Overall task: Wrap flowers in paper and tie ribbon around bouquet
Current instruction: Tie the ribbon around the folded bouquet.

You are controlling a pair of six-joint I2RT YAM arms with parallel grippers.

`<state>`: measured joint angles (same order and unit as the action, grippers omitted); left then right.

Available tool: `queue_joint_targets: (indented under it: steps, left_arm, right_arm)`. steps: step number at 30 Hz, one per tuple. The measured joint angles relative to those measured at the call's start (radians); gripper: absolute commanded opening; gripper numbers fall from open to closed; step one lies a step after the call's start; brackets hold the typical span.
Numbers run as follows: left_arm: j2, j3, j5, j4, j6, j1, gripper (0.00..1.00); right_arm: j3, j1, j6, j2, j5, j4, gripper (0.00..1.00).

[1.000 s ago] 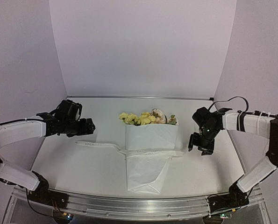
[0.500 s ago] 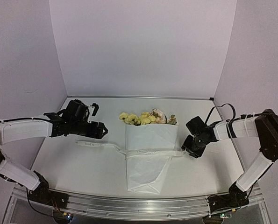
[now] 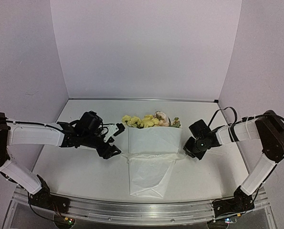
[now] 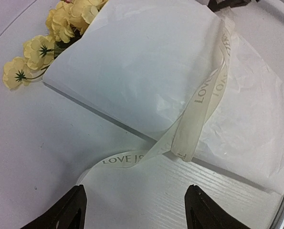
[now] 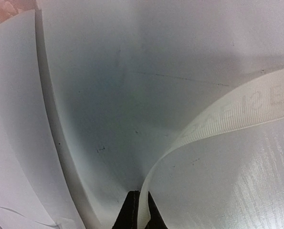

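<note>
Top external view: both arms have closed in on the bouquet (image 3: 154,139), which lies mid-table with its blooms toward the back wall; a second ago they hung well out to either side. The right gripper (image 3: 188,151) has come down at the wrap's right edge and snapped its jaws together. Its wrist camera shows the ribbon (image 5: 237,112) curving down into the closed tips, so that end looks pinched. The left gripper (image 3: 115,140) has swung in to the wrap's left edge, jaws wide and holding nothing. The ribbon's lettered left tail lies on the table (image 4: 27,157) just ahead of its fingers (image 4: 70,212). By the look of it, the wrapping is done and the tie is beginning: one end secured, the other yet to be picked up. The ribbon crosses the paper (image 3: 149,174) below the flowers (image 3: 146,121). Its tail lies flat and twisted on the tabletop, touching the crinkly sheet's edge, so a careless pinch could catch paper with it or nudge the bouquet askew.
</note>
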<state>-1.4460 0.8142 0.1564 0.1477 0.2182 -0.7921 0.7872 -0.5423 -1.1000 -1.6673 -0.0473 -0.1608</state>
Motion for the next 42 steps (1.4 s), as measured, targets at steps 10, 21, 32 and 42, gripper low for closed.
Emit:
queue_joint_targets:
  steps: [10, 21, 32, 42]
  left_arm:
    - [-0.163, -0.005, 0.044, -0.051, 0.243, 0.001, 0.63]
    - [-0.244, 0.014, 0.06, -0.135, 0.335, -0.005, 0.59]
    - [-0.305, 0.052, 0.086, -0.168, 0.361, -0.011, 0.47]
    - [-0.327, 0.057, 0.103, -0.168, 0.359, -0.015, 0.17]
  right_arm:
    - [0.0, 0.0, 0.003, -0.004, -0.015, 0.018, 0.0]
    - [-0.002, 0.0, 0.011, -0.004, -0.017, 0.025, 0.0]
    - [-0.002, 0.0, 0.011, -0.005, -0.018, 0.026, 0.0]
    - [-0.002, 0.0, 0.015, -0.005, -0.019, 0.026, 0.0]
